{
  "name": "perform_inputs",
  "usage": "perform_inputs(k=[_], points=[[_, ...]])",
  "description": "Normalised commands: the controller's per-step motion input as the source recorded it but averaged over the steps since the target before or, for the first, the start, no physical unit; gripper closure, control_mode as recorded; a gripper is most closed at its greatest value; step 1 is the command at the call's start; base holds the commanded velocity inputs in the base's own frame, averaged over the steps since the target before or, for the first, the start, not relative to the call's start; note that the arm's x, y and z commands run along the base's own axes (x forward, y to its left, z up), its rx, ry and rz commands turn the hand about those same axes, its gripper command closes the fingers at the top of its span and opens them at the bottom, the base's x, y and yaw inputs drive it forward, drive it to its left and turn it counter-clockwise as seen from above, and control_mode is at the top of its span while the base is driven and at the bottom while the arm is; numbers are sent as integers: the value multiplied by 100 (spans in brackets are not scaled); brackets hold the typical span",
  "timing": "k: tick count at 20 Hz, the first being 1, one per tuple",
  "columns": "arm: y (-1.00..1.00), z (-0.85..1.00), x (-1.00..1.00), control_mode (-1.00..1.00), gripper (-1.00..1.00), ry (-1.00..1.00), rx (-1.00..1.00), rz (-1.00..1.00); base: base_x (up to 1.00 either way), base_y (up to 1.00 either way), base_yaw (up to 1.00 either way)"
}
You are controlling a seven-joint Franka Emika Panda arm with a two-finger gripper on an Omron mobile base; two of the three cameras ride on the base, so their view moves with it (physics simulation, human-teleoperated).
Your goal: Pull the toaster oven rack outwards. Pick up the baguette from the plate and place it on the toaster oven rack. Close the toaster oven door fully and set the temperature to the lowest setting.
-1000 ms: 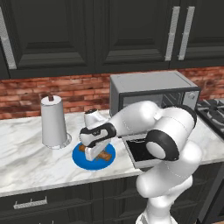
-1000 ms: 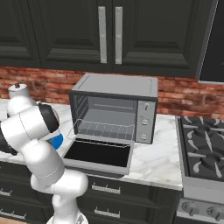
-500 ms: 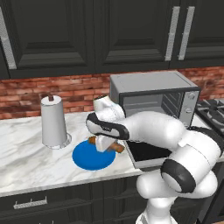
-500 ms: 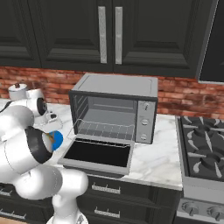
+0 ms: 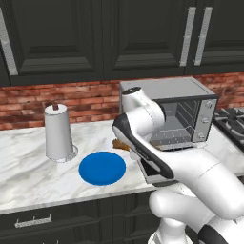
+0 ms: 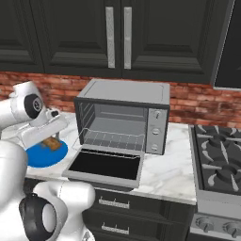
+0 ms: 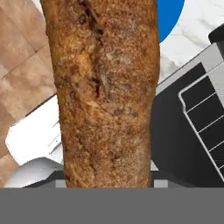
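Jaws: closed on the baguette (image 7: 107,94), judging by the hand view, where the loaf runs lengthwise up the frame from the fingertips; the tips themselves are hidden behind it. Left base view: gripper (image 5: 125,143) hangs between the plate (image 5: 102,167), now bare, and the toaster oven (image 5: 172,112); a brown end of bread juts out on its plate side. Right base view: bread sits above the plate's edge, with the toaster oven door (image 6: 105,165) dropped flat and the toaster oven rack (image 6: 114,139) drawn out over it. Hand view: rack wires and dark door glass lie to the loaf's right. Judgement: the rack lies across from the jaws, on the stove side; the loaf's long axis likely needs turning along the rack's width.
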Motion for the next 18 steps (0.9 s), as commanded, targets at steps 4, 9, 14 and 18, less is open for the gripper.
perform_inputs(k=[4,9,14,18], points=[[-97,79,6,-100,100,-10,-6,28,0,0,0],[-72,-23,36,-100,100,0,-3,15,0,0,0],[-36,-30,50,-100,100,2,-21,0,0,0,0],[-38,-26,42,-100,100,0,-8,0,0,0,0]])
